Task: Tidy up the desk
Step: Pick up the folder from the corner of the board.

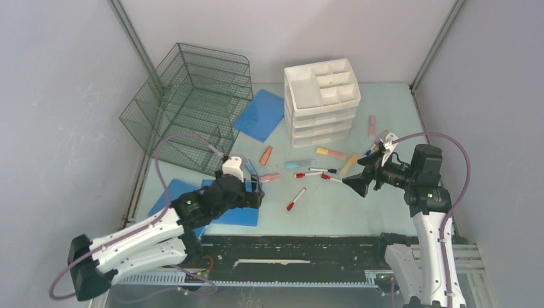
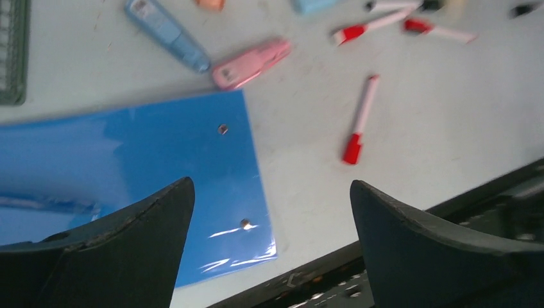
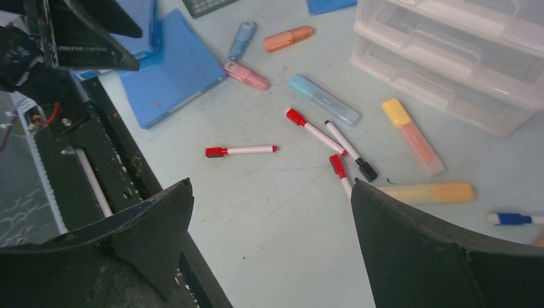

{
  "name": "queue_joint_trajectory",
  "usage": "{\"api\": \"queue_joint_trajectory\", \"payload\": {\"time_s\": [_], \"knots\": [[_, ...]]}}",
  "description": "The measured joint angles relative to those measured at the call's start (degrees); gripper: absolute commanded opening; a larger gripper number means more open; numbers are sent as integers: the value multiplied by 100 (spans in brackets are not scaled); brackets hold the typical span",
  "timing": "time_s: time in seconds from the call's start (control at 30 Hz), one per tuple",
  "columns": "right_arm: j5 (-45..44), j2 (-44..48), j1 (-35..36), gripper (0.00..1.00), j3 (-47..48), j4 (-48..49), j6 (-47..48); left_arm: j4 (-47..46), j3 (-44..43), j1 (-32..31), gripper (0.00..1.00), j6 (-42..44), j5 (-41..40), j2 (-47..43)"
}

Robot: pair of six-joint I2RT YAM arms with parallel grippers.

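Nothing is held and pens and folders lie scattered over the tabletop (image 1: 346, 208), so the sorting does not look started. I judge the step in hand to be picking out and approaching a first item.

At the far left a green wire rack (image 1: 192, 106) lies tipped on its side by the tabletop's back-left corner. In front of it the left arm (image 1: 192, 208) reaches over the front-left part of the tabletop. Its jaws stand wide apart and grip nothing. In the left wrist view they hang above the near edge of a blue folder (image 2: 160, 167), and pale tabletop shows between them just to the folder's right. A blue highlighter (image 2: 168, 33) and a pink one (image 2: 250, 63) lie just past the folder's far corner, and a red-capped marker (image 2: 359, 119) lies apart to the right. If the folder goes first, the next move calls for coming down on its edge and getting under a thin flat sheet, which looks awkward. A highlighter would likely be the easier grab.

Toward the middle, a second blue folder (image 1: 260, 114) lies beside a white drawer unit (image 1: 321, 102), with the loose pens spread in front of it.

At the right, the right arm (image 1: 417, 176) points leftward over the front-right part of the tabletop, its jaws fully spread and empty. Bare tabletop lies directly below and between them. A yellow highlighter (image 3: 414, 136) and an orange one (image 3: 430, 191) lie just ahead. Taking either calls for lowering and turning the jaws to close across the barrel.
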State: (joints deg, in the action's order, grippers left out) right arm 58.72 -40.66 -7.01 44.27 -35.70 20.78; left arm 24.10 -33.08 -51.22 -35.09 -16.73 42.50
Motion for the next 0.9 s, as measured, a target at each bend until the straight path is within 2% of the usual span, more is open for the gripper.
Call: {"api": "queue_joint_trajectory", "payload": {"time_s": [0.2,0.43,0.47,0.53,0.6,0.67,0.7,0.9], "knots": [[-343,0,42,100,0,-85,205,715,-385,-1099,99,-442,-1451,1283],[-586,13,39,100,0,-184,284,1263,-1263,-1818,100,-859,-2660,3047],[-616,15,39,100,0,-186,299,1340,-1392,-1886,95,-911,-2780,3311],[-651,26,39,100,0,-188,317,1541,-1674,-1982,76,-1023,-2986,3871],[-708,55,42,100,-4,-184,334,1716,-1926,-2033,67,-1123,-3121,4363],[-748,90,42,100,-20,-181,343,1856,-2149,-2068,50,-1189,-3204,4817],[-761,103,42,100,-26,-181,345,1928,-2240,-2079,45,-1228,-3250,5023],[-811,133,46,100,-50,-184,367,2146,-2376,-2103,42,-1449,-3309,5549]]}}
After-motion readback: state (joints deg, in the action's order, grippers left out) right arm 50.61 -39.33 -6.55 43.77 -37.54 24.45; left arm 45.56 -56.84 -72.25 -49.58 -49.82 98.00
